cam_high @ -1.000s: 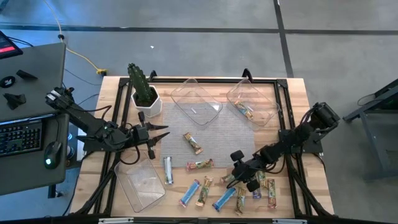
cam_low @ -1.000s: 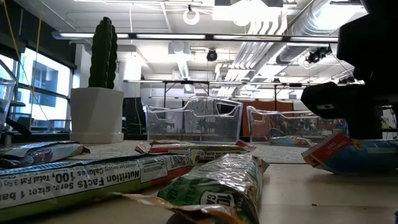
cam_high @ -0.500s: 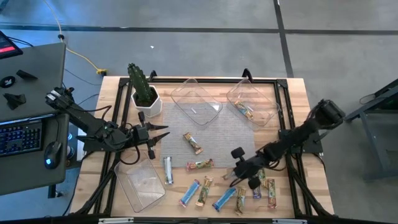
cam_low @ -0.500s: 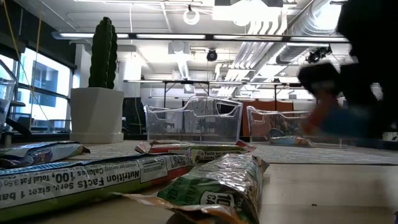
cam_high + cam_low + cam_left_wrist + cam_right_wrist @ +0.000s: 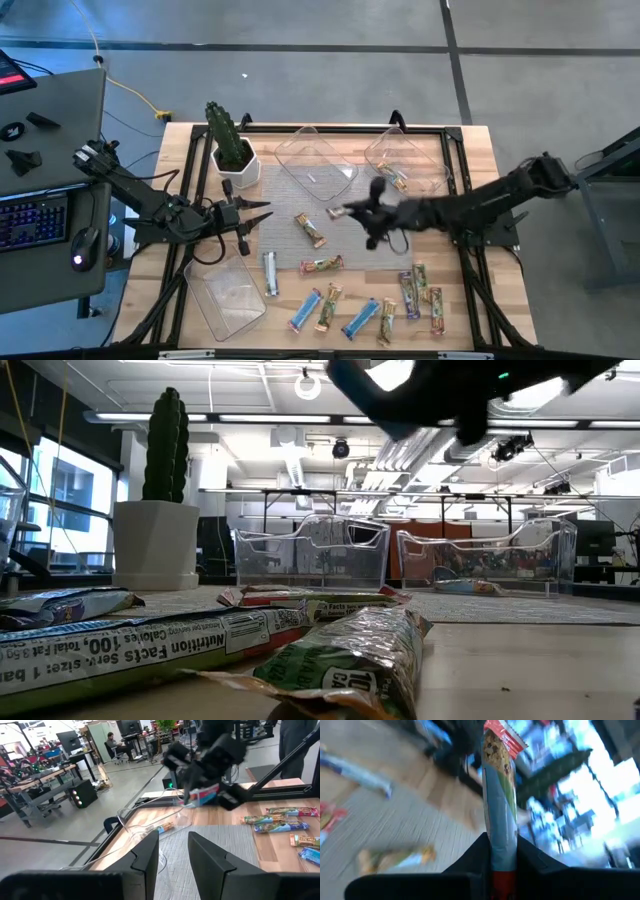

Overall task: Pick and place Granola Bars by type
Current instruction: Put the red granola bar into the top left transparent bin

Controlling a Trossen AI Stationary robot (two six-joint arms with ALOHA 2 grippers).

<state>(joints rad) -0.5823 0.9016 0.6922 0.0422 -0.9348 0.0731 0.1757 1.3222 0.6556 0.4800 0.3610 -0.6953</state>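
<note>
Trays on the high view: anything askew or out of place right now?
All three clear trays sit at angles to the table edges. The near-left tray overhangs the table's left frame rail. Loose granola bars lie scattered at mixed angles along the near edge. The right gripper holds one bar aloft. Nothing looks spilled or damaged.

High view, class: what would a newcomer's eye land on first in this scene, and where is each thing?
The right gripper reaches over the middle of the grey mat, shut on a granola bar lifted off the table. A scatter of wrapped bars lies along the table's near edge. A cactus in a white pot stands at the far left corner, with the left gripper waiting nearby.
</note>
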